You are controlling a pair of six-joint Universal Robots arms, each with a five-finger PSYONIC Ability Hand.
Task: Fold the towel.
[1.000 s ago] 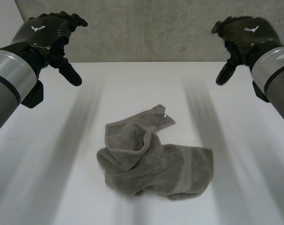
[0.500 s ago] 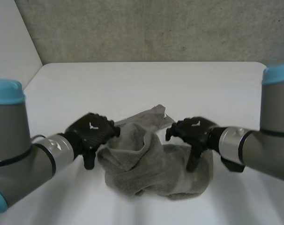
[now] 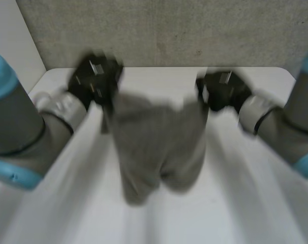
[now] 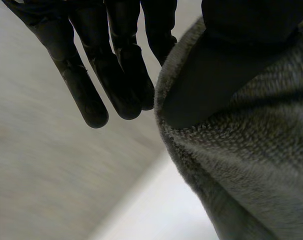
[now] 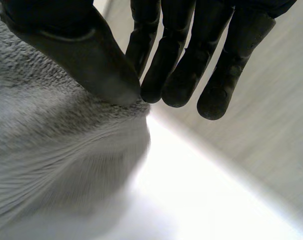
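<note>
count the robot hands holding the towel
2. The left hand pinches the towel at one end of its upper edge, the right hand at the other end.

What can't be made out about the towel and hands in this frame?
Head view: whether the hanging towel touches the table; motion blurs the lower end.
Left wrist view: whether the left hand pinches a corner or an edge; the towel runs out of frame.
Right wrist view: likewise for the right hand.
</note>
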